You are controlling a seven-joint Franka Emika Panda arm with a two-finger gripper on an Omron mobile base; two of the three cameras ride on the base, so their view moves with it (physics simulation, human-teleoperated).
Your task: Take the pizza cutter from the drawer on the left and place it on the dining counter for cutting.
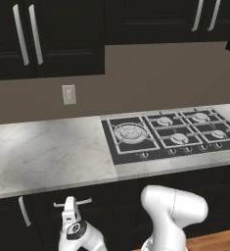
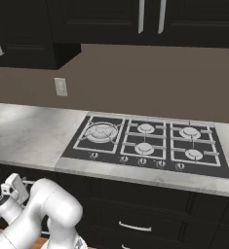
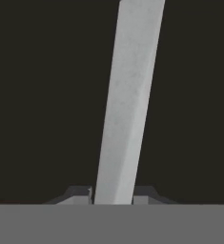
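Gripper [image 3: 112, 198] clamped narrowly on the smooth, curved silver bar handle [image 3: 127, 105] of the matte black drawer [image 3: 37, 95] front, below the front edge of the veined marble worktop [image 1: 43, 152].

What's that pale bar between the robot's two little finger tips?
The drawer's silver handle: in the hand view the gripper is shut on it, against the drawer's black front.

Fingers [image 1: 71, 202] clamp the drawer's silver handle [image 1: 85, 201].
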